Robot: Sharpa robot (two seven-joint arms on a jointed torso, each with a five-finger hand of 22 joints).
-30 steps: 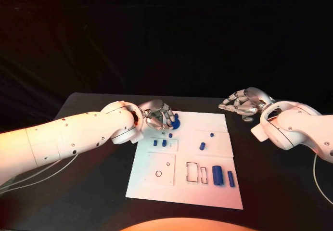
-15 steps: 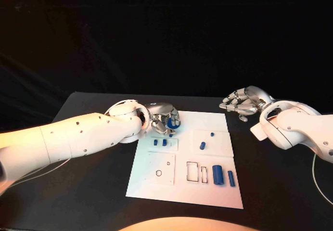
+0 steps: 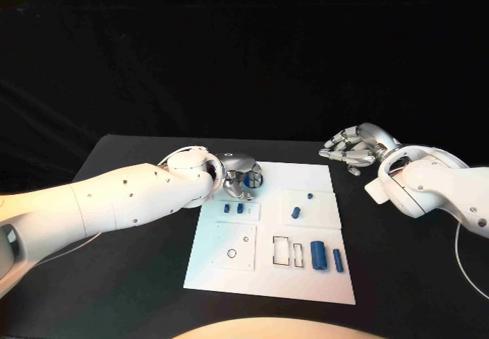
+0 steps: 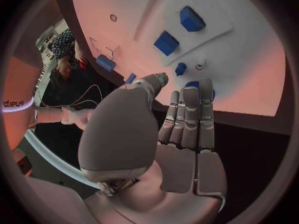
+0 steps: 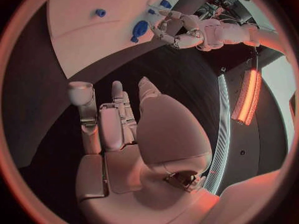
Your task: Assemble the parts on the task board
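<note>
1. Task board (image 3: pixel 306 282): white plate, mid-bench, carrying small blue parts (image 3: pixel 319 256).
2. Left hand (image 3: pixel 242 178): fingers curled over the board's far-left corner, at a blue round part (image 4: pixel 198 88); grip unclear.
3. Right hand (image 3: pixel 352 150): fingers loosely curled, empty, off-board.

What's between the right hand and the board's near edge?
In the head view, just bare black table lies between the right hand and the white board; no parts there.
</note>
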